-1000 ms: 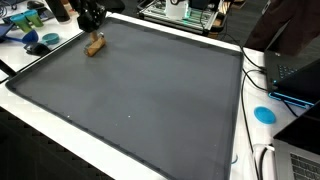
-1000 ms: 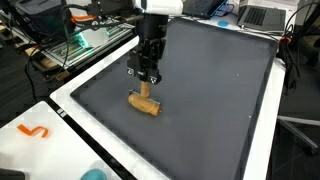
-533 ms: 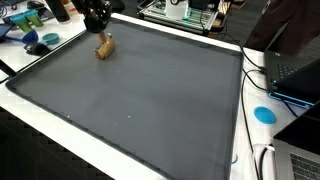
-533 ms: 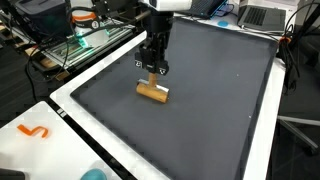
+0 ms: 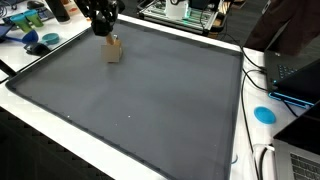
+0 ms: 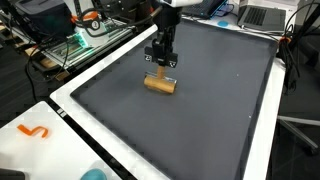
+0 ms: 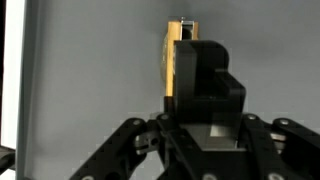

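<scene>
Tan wooden roller [image 6: 160, 83], short and rounded, hung above the dark grey mat [image 6: 210, 110] near one edge, held in the black gripper [image 6: 162, 66]. The wrist view showed the fingers drawn in around it, pinching it firmly enough to carry it. It looked light, stiff and sturdy, best gripped across its narrow middle.

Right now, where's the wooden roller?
The wooden roller is at the tips of the jaws, over the grey mat. In both exterior views it is close to the mat's edge on the cluttered bench side.
</scene>
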### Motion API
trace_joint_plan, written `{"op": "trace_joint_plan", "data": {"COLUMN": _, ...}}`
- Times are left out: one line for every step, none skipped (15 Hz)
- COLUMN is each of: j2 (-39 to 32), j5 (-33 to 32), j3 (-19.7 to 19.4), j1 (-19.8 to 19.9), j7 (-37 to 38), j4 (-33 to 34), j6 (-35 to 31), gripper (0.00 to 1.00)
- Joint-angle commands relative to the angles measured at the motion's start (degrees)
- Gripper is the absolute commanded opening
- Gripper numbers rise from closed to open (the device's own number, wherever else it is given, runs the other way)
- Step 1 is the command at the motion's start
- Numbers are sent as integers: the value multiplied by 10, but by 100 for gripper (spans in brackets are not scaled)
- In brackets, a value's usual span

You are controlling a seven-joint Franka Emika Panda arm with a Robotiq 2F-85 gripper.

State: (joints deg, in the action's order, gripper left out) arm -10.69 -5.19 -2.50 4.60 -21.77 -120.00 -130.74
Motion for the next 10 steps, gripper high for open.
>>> {"op": "trace_joint_plan", "data": {"j2": -31, "j5": 60, "j3": 23, "j1": 1, "j7": -25, "j4": -8, "j6": -14, "gripper": 24}}
{"op": "trace_joint_plan", "data": {"j2": -32, "j5": 71, "j3": 27, "j1": 1, "j7": -29, "j4": -7, "j6": -16, "gripper": 24}}
{"op": "trace_joint_plan", "data": {"j2": -33, "j5": 79, "j3": 29, "j1": 2, "j7": -33, "j4": -6, "j6": -17, "gripper": 24}}
{"op": "trace_joint_plan", "data": {"j2": -34, "j5": 86, "j3": 31, "j1": 2, "j7": -35, "j4": -6, "j6": -18, "gripper": 24}}
{"op": "trace_joint_plan", "data": {"j2": -34, "j5": 91, "j3": 32, "j1": 2, "j7": -39, "j4": -5, "j6": -19, "gripper": 24}}
{"op": "trace_joint_plan", "data": {"j2": -33, "j5": 95, "j3": 33, "j1": 1, "j7": -41, "j4": -5, "j6": -18, "gripper": 24}}
{"op": "trace_joint_plan", "data": {"j2": -30, "j5": 96, "j3": 33, "j1": 0, "j7": -41, "j4": -6, "j6": -15, "gripper": 24}}
{"op": "trace_joint_plan", "data": {"j2": -26, "j5": 99, "j3": 34, "j1": 0, "j7": -41, "j4": -6, "j6": -13, "gripper": 24}}
{"op": "trace_joint_plan", "data": {"j2": -18, "j5": 98, "j3": 35, "j1": -2, "j7": -38, "j4": -8, "j6": -12, "gripper": 24}}
{"op": "trace_joint_plan", "data": {"j2": -12, "j5": 99, "j3": 37, "j1": -3, "j7": -38, "j4": -10, "j6": -9, "gripper": 24}}
